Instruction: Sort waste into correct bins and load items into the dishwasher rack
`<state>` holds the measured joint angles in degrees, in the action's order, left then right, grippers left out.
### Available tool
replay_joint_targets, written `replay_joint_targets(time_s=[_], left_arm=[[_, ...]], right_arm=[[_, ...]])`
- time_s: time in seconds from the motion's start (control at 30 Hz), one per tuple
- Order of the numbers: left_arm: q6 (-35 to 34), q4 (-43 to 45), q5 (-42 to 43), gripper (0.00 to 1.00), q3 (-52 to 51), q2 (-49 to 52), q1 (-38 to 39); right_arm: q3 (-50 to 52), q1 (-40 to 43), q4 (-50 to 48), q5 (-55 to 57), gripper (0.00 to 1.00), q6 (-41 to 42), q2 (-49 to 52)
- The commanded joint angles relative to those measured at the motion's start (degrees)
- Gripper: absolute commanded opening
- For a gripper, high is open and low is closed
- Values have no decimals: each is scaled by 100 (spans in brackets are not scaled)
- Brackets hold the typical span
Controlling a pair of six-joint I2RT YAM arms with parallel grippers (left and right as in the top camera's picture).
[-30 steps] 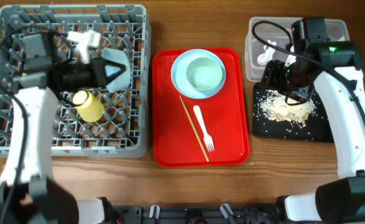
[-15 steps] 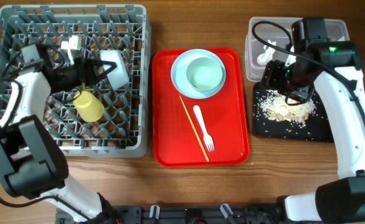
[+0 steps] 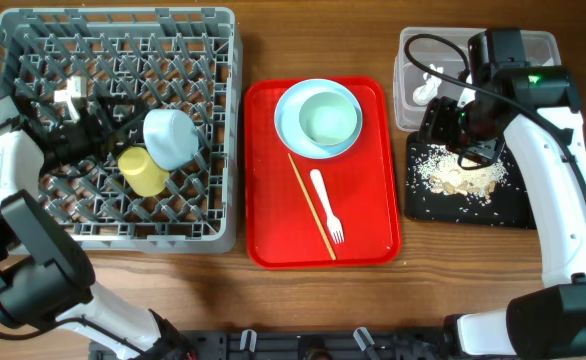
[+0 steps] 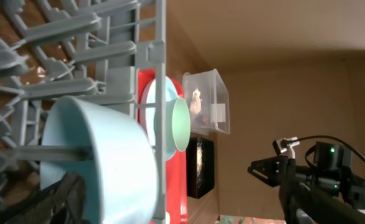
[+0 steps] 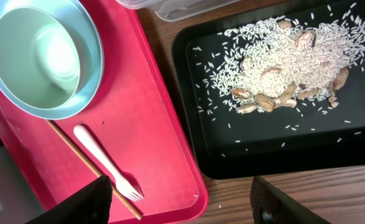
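Nearest the robot, one white plastic fork (image 3: 326, 208) and one thin wooden chopstick (image 3: 311, 205) are lying side by side on the near half of the red serving tray (image 3: 368, 225). The fork's tines are pointing toward the robot.

To the right, the shallow black tray (image 3: 473, 212) is holding a loose heap of whitish rice (image 3: 458, 175) mixed with a few tan lumps (image 5: 263, 102). The right gripper (image 5: 184, 202) is hovering over that tray's left edge, its two fingers (image 5: 89, 202) spread wide with nothing between them.

To the left, the grey dishwasher rack (image 3: 113, 238) is holding two items. One small yellow cup (image 3: 143, 171) is lying tipped, and just beyond it one pale blue bowl (image 3: 170, 137) is resting on its side. The left gripper (image 3: 128, 128) is reaching in from the rack's left side toward that bowl with its fingers (image 4: 52, 199) standing apart. The left wrist view is showing the bowl close against one finger, though contact cannot be made out.

Farther back on the red serving tray, one pale blue plate (image 3: 285, 115) is carrying a pale green bowl (image 3: 330, 120), sitting upright.

Farthest right, the clear plastic tub (image 3: 413, 50) is sitting just behind the black tray, with one small white crumpled scrap (image 3: 423, 92) showing inside. The right arm (image 3: 553, 180) is hiding much of the tub.
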<state>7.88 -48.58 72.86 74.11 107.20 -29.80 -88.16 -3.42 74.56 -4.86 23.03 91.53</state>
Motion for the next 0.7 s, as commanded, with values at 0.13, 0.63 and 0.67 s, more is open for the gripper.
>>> replay_joint_targets(time_s=[0.13, 0.63, 0.67], left_arm=[[70, 20, -229, 100, 173, -1427, 116], [-1161, 949, -5930, 100, 839, -1622, 4730], [-1161, 1045, -6216, 100, 944, -1462, 4937]], right_arm=[[-35, 2, 24, 35, 72, -35, -138], [-35, 221, 208, 42, 79, 13, -140], [-35, 293, 227, 42, 80, 11, -140]])
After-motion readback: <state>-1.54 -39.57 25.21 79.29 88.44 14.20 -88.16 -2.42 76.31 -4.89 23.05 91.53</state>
